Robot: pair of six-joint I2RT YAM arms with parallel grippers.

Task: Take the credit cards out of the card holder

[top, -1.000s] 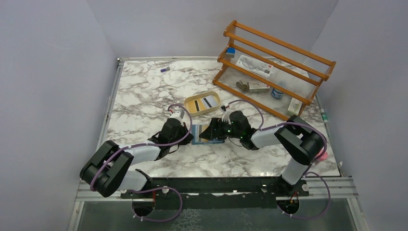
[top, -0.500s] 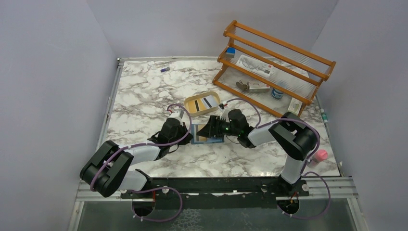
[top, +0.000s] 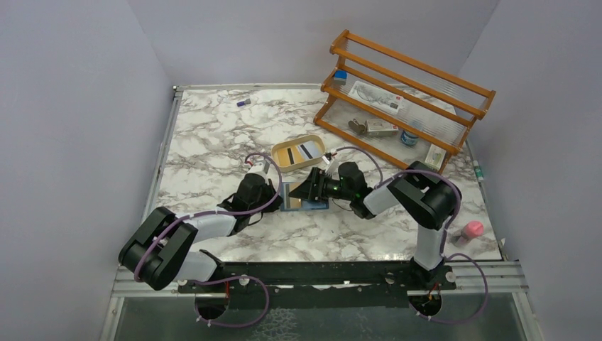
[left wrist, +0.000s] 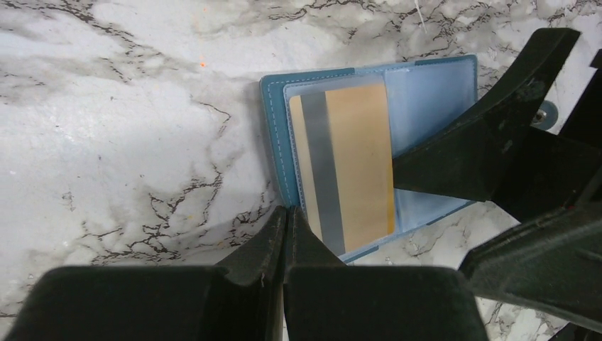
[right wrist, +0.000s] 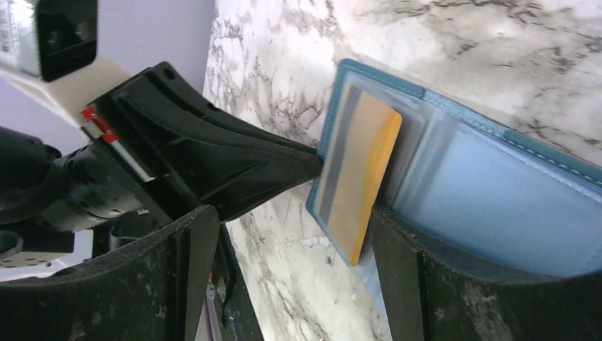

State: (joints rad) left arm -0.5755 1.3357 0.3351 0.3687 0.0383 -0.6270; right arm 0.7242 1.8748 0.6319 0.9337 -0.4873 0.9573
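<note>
Nearest to us, in the left wrist view, the left gripper [left wrist: 285,213] is showing its fingers pressed together with nothing between them. Their joined tip is resting on the teal border of the card holder [left wrist: 433,92], near its 7 o'clock corner. We are judging that this arm is pinning the holder down on the marble table [top: 213,135].

The holder is lying open and flat in the middle of the table, between the two arms. The yellow card [left wrist: 355,163] with a grey stripe is sitting on the holder's 9 o'clock half. Its long axis is running almost from 12 to 6 o'clock in this view. In the right wrist view one long edge is looking lifted out of the clear pocket. How much of the card is inside, we cannot tell.

The right gripper [right wrist: 291,211] is pointing in from 3 o'clock with its fingers spread wide, pinching nothing. One finger is lying over the bare clear pocket, its tip touching the card's 3 o'clock long edge. The other is hanging off the holder, toward 5 o'clock. So the card is lying broadside, straight ahead of the right fingers, and we are judging the right arm the better placed to take it.

Farther, at 12 o'clock from the holder, the tan oval tray [top: 275,152] is holding other credit cards [top: 305,150].
</note>
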